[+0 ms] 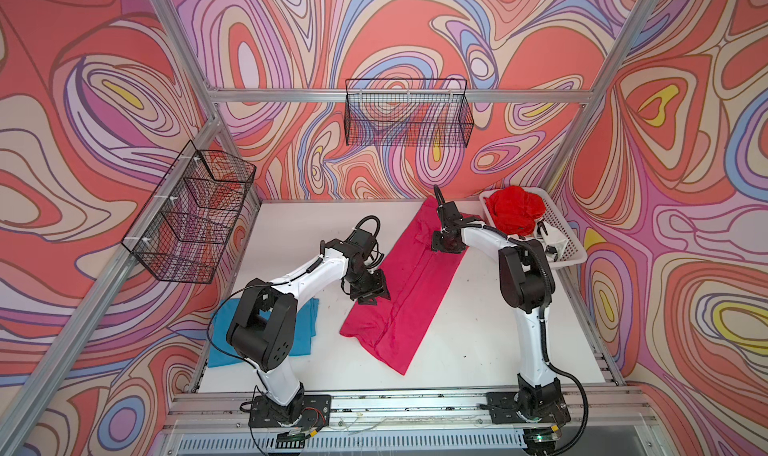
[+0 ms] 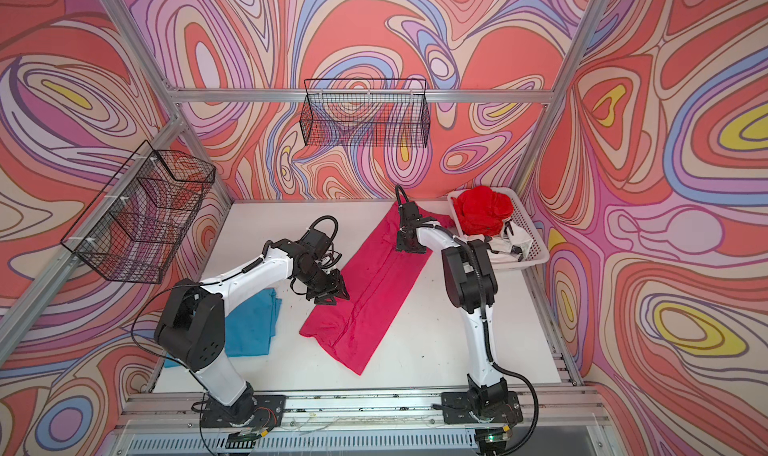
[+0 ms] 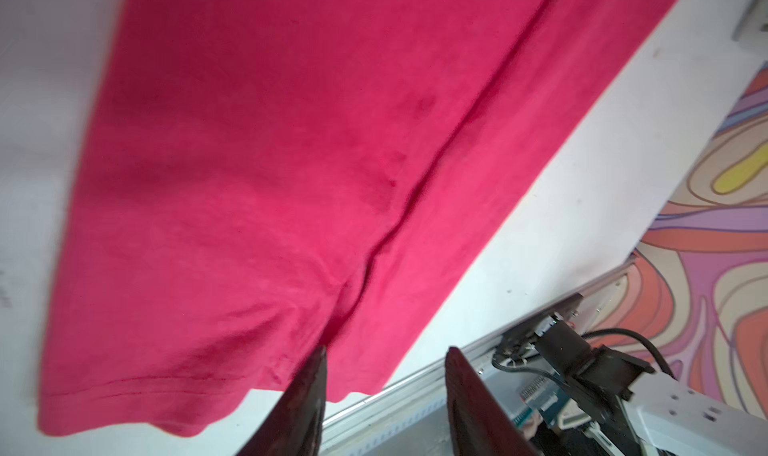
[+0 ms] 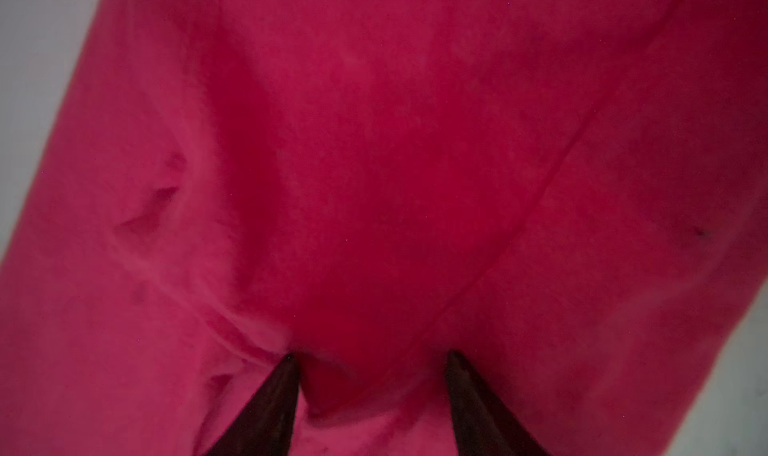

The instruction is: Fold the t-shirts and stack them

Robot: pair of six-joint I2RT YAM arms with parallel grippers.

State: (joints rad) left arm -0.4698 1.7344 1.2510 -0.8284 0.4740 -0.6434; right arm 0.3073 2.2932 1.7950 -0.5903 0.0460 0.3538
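Note:
A magenta-pink t-shirt (image 1: 403,292) (image 2: 374,292) lies folded into a long strip, slanting across the white table (image 1: 478,329). My left gripper (image 1: 374,292) (image 3: 386,350) hovers at the strip's left edge, open, with nothing between its fingers. Over the strip's far part, my right gripper (image 1: 446,244) (image 4: 370,355) stands open, its tips down on the pink cloth (image 4: 374,142). A teal-blue t-shirt (image 1: 305,333) (image 2: 253,329) lies flat at the front left, partly hidden by the left arm. A bright red t-shirt (image 1: 515,213) and a white one with black marks (image 1: 555,242) sit bunched at the back right.
The red and white shirts fill a white plastic basket (image 1: 575,250) at the table's back right corner. Black wire baskets hang on the back wall (image 1: 409,117) and the left wall (image 1: 187,217). An aluminium rail (image 1: 415,404) runs along the front edge.

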